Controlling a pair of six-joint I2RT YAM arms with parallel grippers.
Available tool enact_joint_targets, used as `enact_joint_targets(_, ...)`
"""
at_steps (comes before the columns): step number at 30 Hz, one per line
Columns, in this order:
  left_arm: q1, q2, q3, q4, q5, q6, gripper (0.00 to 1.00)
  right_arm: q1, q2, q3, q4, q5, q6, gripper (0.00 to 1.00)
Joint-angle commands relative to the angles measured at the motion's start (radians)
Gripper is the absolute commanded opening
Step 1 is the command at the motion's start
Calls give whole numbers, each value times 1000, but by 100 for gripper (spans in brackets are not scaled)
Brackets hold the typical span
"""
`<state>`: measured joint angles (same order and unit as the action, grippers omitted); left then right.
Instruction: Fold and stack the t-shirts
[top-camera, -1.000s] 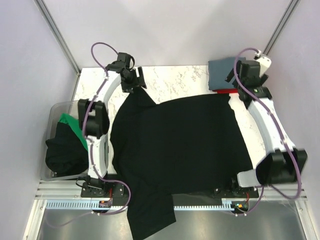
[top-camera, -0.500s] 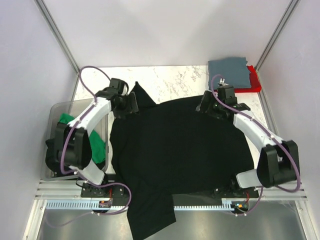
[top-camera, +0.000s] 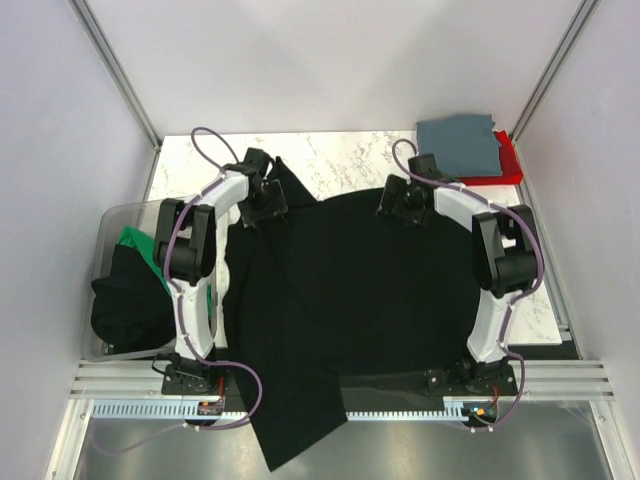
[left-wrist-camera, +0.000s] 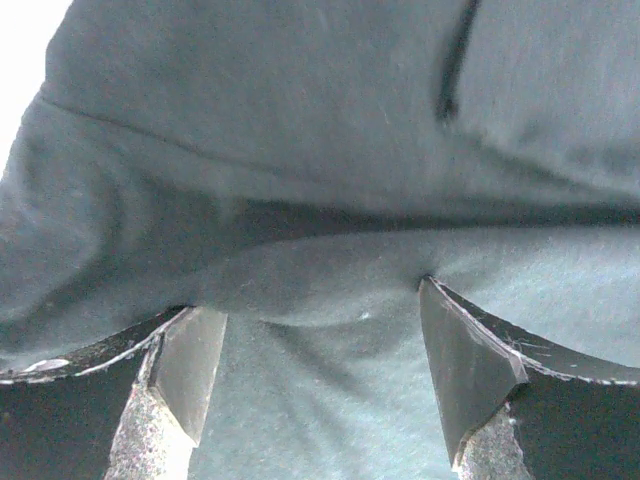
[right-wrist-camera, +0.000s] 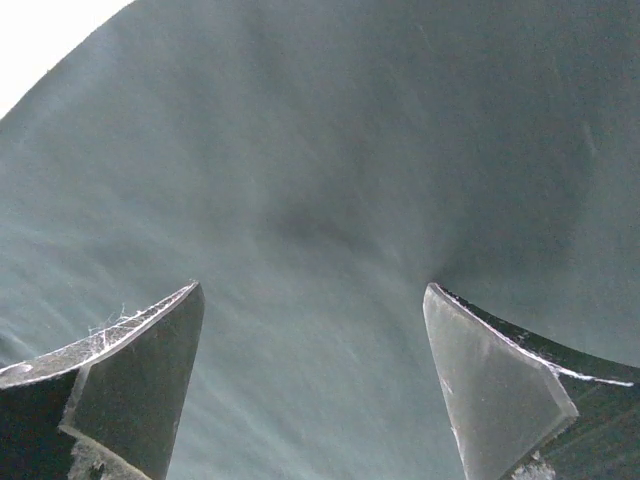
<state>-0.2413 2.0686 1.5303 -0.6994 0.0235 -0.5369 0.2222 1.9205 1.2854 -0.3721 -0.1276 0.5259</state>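
A large black t-shirt lies spread over the table, one end hanging over the near edge. My left gripper is down on its far left part, open, with a raised fold of black cloth between the fingertips. My right gripper is down on the shirt's far edge, open, its fingers wide apart on smooth black cloth. A folded slate grey-blue t-shirt lies on a red one at the far right corner.
A clear plastic bin stands off the table's left side and holds a green t-shirt and another black one. White marble tabletop shows along the far edge. Metal frame posts rise at both far corners.
Both arms have swung in from the far corners and come down on the black shirt's far edge. The shirt lies much as it did. The left jaws have narrowed slightly.
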Motion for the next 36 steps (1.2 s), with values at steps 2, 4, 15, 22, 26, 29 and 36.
enact_joint_targets(2,20,183,262,-17,-85,-37,84,-35,184,223,-5,3,3,98)
enact_joint_targets(4,31,310,478,-98,-86,-34,84,-44,280,313,-19,0,11,98)
enact_joint_targets(15,63,294,732,-204,-2,-69,83,-43,341,643,-59,-141,-55,98)
enact_joint_targets(22,65,-241,207,-117,-86,-43,85,34,-33,382,-68,-51,-58,98)
enact_joint_targets(26,63,-473,-83,-63,-89,-43,85,74,-309,40,-68,23,32,98)
enact_joint_targets(29,63,-616,-310,-14,-57,-66,84,86,-420,-171,-64,11,104,98)
enact_joint_targets(36,51,-864,-679,69,30,-136,83,78,-483,-353,-114,146,121,98)
